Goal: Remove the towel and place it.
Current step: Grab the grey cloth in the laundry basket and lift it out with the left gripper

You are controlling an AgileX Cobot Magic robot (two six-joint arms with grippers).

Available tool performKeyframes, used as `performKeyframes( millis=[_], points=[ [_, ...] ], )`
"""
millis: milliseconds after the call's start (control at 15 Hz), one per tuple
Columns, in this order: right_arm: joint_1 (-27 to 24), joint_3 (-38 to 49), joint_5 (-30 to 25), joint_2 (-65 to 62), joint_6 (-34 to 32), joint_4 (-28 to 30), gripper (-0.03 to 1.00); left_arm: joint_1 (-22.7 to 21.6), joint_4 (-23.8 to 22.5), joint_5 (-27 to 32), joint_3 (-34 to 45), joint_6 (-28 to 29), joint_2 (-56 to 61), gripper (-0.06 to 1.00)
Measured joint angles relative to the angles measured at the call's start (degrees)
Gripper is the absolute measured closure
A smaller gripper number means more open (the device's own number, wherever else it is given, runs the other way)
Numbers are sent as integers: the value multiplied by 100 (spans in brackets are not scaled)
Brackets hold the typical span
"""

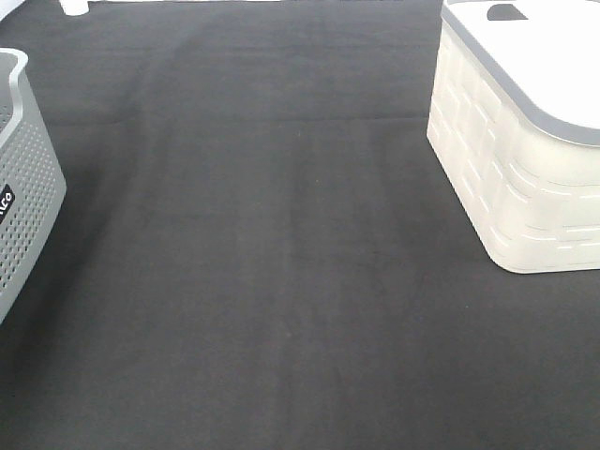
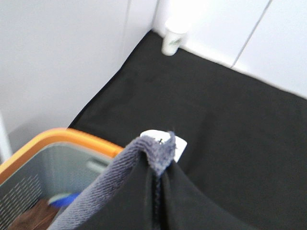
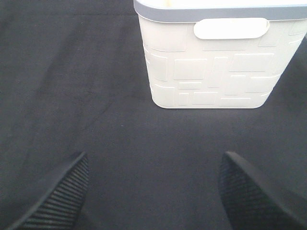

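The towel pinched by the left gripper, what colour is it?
Grey-purple towel, with a small white tag; it shows best in the left wrist view.

Cream basket, grey rim, oval handle slot, upright on black desk. Right gripper short of basket, jaws spread wide.
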State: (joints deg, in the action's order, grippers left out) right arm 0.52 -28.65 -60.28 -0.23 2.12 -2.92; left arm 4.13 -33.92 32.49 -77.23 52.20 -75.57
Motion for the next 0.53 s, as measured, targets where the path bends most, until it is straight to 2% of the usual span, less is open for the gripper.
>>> performKeyframes(
  millis=[133,200,533],
  points=[
    [0,0,0,0,0,0,23,338,-6,-17,-596,-195,17,94],
    [0,0,0,0,0,0,23,699,-6,-241,-1094,-516,23,94],
    [0,0,0,0,0,-40,23,1037,-11,-773,-1610,-647,29,94]
  ],
)
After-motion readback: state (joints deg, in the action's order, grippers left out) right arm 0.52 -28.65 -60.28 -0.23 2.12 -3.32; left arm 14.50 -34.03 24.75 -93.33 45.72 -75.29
